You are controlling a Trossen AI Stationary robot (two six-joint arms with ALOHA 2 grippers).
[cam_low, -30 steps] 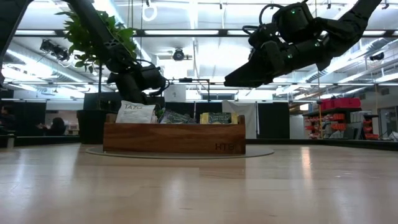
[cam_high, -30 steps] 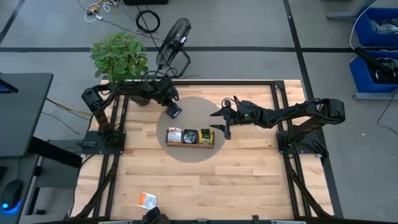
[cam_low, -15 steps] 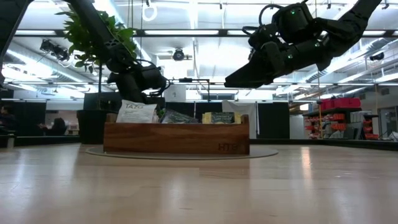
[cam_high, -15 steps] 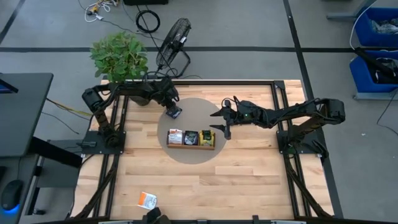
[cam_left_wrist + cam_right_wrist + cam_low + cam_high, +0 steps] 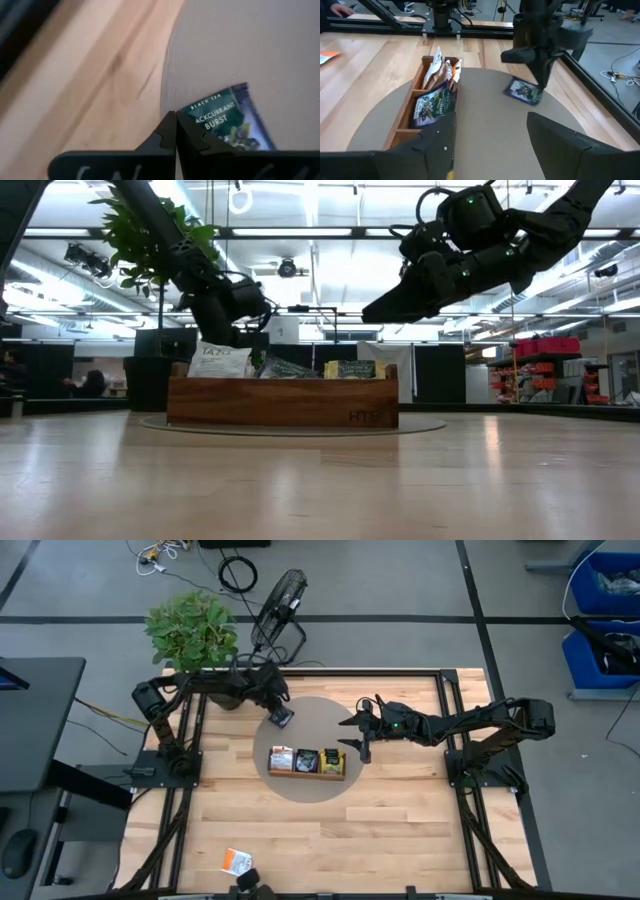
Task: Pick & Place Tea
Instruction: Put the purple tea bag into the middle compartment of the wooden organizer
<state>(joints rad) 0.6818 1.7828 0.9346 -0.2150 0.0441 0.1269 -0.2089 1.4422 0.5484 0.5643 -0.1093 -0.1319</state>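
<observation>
A dark navy tea sachet (image 5: pixel 225 122) lies flat on the round grey mat (image 5: pixel 310 710), just behind the long wooden tray (image 5: pixel 306 773). My left gripper (image 5: pixel 175 125) points steeply down with its shut tips at the sachet's corner; it also shows in the right wrist view (image 5: pixel 540 85). The tray holds upright sachets: orange-and-white (image 5: pixel 282 758), dark (image 5: pixel 305 759) and yellow-green (image 5: pixel 330 757). My right gripper (image 5: pixel 350 736) hangs open above the tray's right end and holds nothing. My left gripper comes from above, slanting down, and its shut tips meet the mat at the sachet's near corner (image 5: pixel 186 114). One finger (image 5: pixel 210 150) covers that corner, so I cannot tell whether it is pinched or only touched. The sachet lies flat on the mat.
One orange-and-white sachet (image 5: pixel 237 860) lies alone near the table's front edge. A potted plant (image 5: pixel 192 628) and a fan (image 5: pixel 278 602) stand beyond the table's far left corner. Bare wood stretches in front of the tray.
My left gripper has shut its fingers at the dark sachet while staying in the same spot. The sachet remains lying on the mat.
</observation>
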